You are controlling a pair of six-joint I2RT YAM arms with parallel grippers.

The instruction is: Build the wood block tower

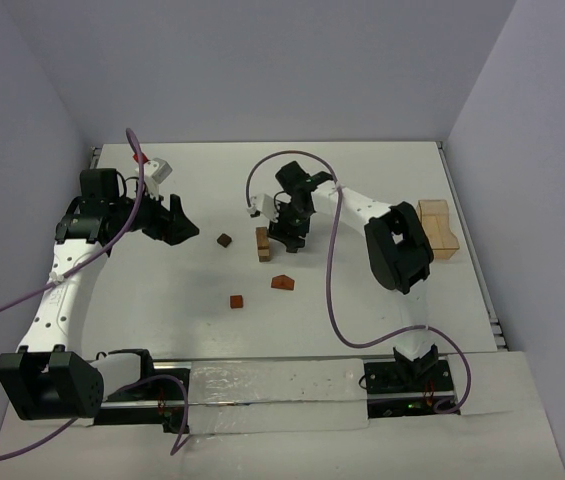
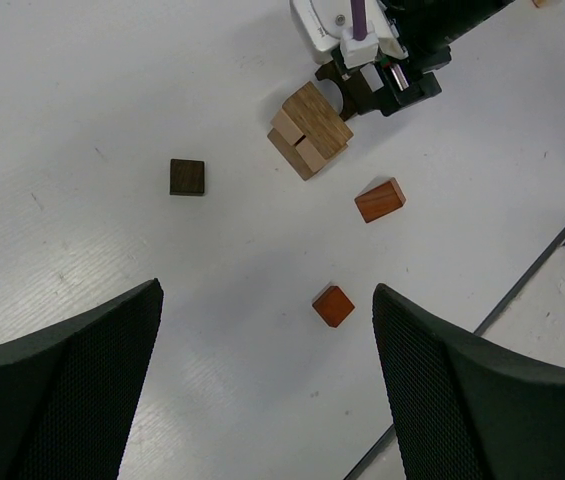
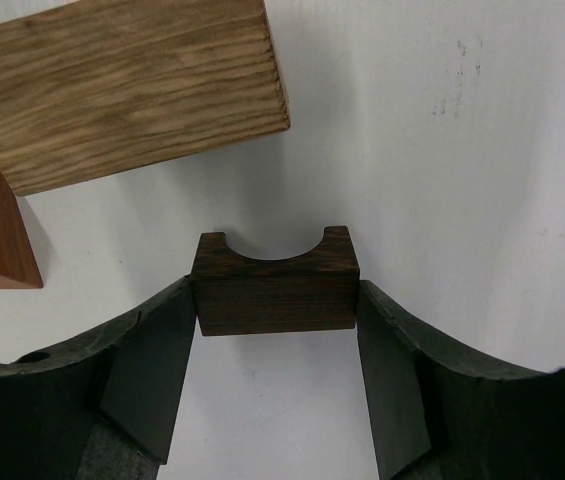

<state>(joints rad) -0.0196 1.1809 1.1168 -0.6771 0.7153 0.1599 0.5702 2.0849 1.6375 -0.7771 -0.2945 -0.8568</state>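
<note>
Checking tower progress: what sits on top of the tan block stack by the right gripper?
Nothing yet: the stack ends in a bare brown block. The dark arch is gripped by the right gripper beside it. Its lower layers are mostly covered.

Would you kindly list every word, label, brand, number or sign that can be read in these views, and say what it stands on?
No text can be read in any view.
The wood block tower, the dark arch block in the right gripper and the loose reddish blocks show bare wood only.
The table and the arms bear no legible label.
</note>
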